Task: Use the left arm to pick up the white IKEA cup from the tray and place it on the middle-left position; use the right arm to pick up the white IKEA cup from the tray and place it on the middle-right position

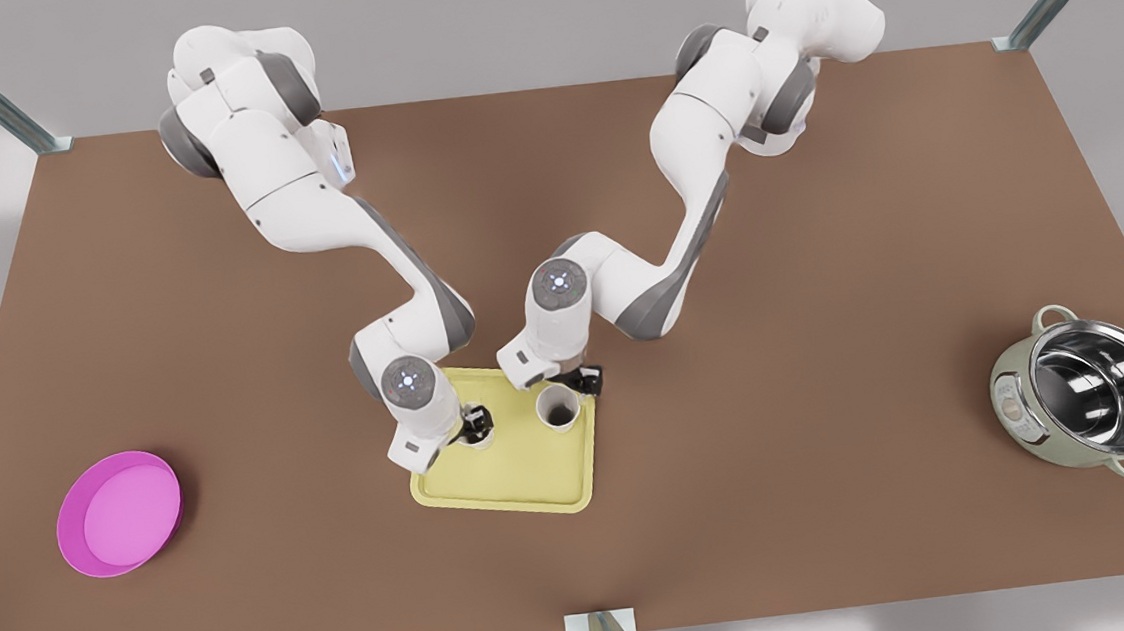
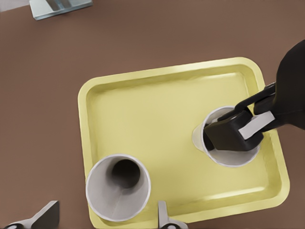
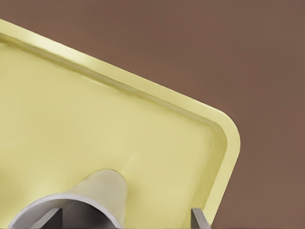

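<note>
On the yellow tray [image 1: 535, 480], at the table's [image 1: 824, 335] middle, two white cups stand upright and apart. Around the cup on the front view's right [image 2: 118, 188], the left gripper [image 2: 107, 210] hangs open, fingers clear of the wall. Over the cup on the front view's left [image 1: 480, 440], the right gripper [image 1: 475, 425] is open, straddling the rim. Far left lies a pink dish [image 1: 119, 511], far right a steel pot [image 1: 1090, 394].

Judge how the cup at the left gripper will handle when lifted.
The cup looks empty and thin-walled, so probably light yet stiff. Its smooth, tapered sides might slip in the left gripper. Narrow-based, it could tip if nudged.
</note>
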